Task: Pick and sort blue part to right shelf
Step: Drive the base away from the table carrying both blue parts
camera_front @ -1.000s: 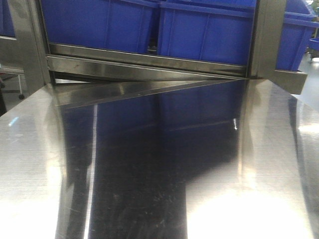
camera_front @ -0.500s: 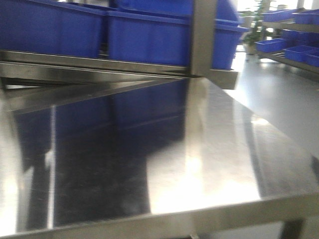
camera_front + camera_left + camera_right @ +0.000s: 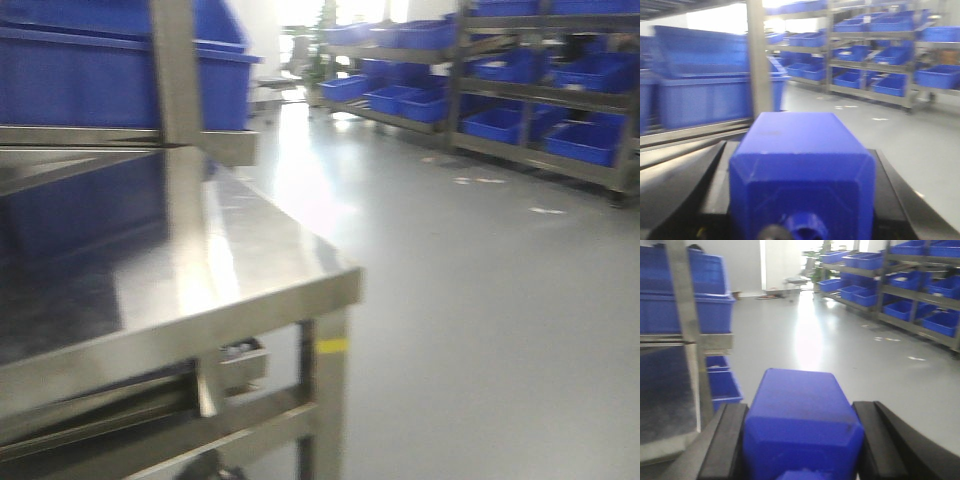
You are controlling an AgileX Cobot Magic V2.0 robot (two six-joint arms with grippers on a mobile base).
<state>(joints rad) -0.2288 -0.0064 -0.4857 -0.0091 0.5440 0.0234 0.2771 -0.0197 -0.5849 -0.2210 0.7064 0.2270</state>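
Two blue blocks: one block (image 3: 802, 170) mid-frame in the left wrist view, another (image 3: 800, 425) low centre in the right wrist view. One steel table (image 3: 260, 270), lower left. The bins (image 3: 590, 140) on the racks (image 3: 540, 160), upper right, are many and too blurred to count.

1. Bright daylight pours in from the far end of the hall and blows out the floor (image 3: 330, 170) there.
2. Broad glare streaks the steel table (image 3: 250, 255), with dark blue reflections beside it.
3. Motion blur smears every view, and the bins (image 3: 90, 85) lose their edges.
4. Near the wrist lenses, the left block (image 3: 802, 165) and the right block (image 3: 800, 420) are soft.
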